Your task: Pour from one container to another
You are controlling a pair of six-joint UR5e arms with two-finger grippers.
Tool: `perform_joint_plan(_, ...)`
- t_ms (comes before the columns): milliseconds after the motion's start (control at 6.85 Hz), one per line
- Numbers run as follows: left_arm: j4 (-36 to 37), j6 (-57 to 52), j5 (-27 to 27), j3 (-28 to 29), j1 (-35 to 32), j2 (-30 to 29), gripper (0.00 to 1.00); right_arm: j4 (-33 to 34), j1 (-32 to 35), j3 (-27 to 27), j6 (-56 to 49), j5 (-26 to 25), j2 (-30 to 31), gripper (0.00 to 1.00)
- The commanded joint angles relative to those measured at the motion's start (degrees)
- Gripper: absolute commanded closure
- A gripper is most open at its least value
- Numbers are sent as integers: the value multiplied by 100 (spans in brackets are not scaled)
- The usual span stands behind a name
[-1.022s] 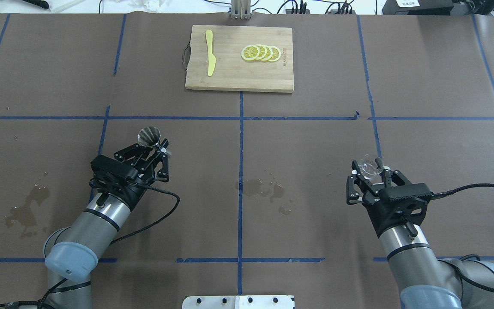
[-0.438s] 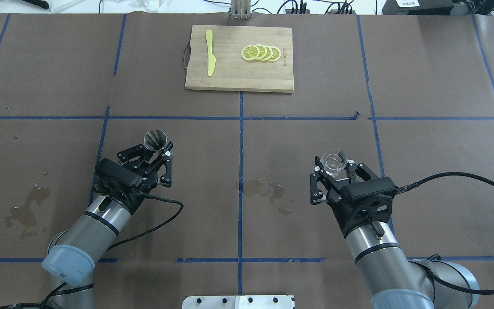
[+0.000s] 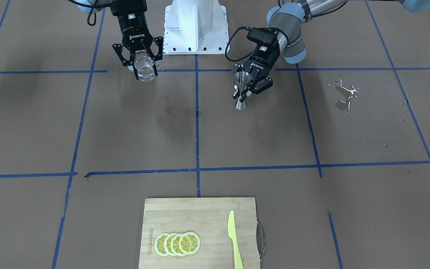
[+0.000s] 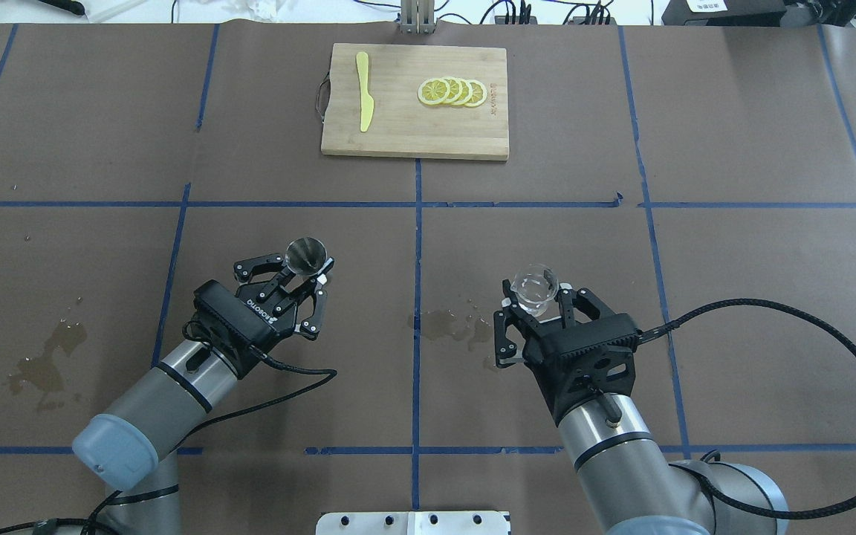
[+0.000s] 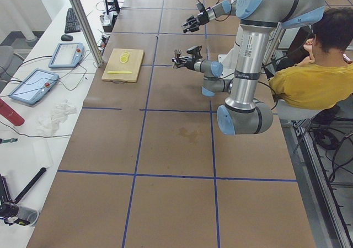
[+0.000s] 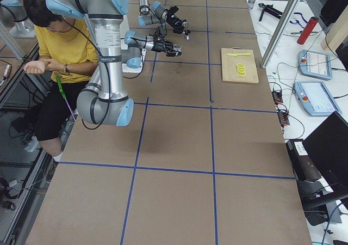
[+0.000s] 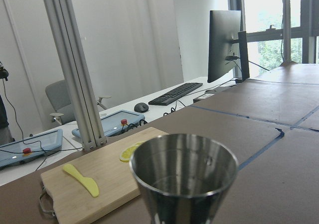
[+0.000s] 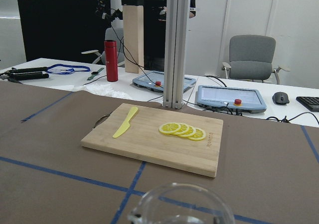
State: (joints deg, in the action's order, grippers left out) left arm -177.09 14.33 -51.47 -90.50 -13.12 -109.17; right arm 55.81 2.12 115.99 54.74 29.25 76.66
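My left gripper (image 4: 303,273) is shut on the waist of the steel jigger (image 4: 305,255), which stands upright with its open cone up. It fills the bottom of the left wrist view as the jigger (image 7: 184,174). My right gripper (image 4: 536,301) is shut on the clear glass cup (image 4: 534,286), also upright, right of the centre line. The front-facing view shows the cup (image 3: 145,67) at left and the jigger (image 3: 241,89) at right, about a quarter of the view's width apart. Only the cup's rim (image 8: 182,204) shows in the right wrist view.
A wooden cutting board (image 4: 413,126) lies at the far middle with a yellow knife (image 4: 363,100) and lemon slices (image 4: 452,91). Wet stains (image 4: 458,327) mark the paper between the grippers and at the near left (image 4: 45,364). A person in yellow (image 5: 317,77) sits behind the robot.
Both arms have moved toward the centre line. The right gripper carried the cup well to the left, and the left gripper carried the jigger a shorter way to the right.
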Motion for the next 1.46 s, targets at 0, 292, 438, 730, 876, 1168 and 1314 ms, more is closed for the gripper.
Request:
perform_joint_plan(0, 330, -62, -859, 269, -364, -418, 100, 375, -54, -103, -454, 19, -544, 100)
perform_joint_plan(292, 342, -97, -1127, 296, -411, -447, 100, 1001, -36, -95, -464, 80, -924, 100)
perform_joint_plan(438, 324, -97, -1137, 305, -385, -447, 100, 1020, 7, -95, -569, 133, -933, 100)
perform_joint_plan(730, 315, -71, -1119, 304, -184, -613, 100, 1081, 506, -95, -867, 605, -933, 100)
perform_joint_plan(876, 333, -44, -1102, 479, -78, -771, 100, 1273, 709, -86, -938, 765, -994, 100)
perform_joint_plan(1168, 350, -71, -1136, 823, -68, -1166, 100, 1660, 1157, -59, -939, 1318, -1206, 100)
perform_joint_plan(1314, 359, -53, -1137, 902, -77, -1464, 100, 1670, 1185, -51, -939, 1363, -1206, 100)
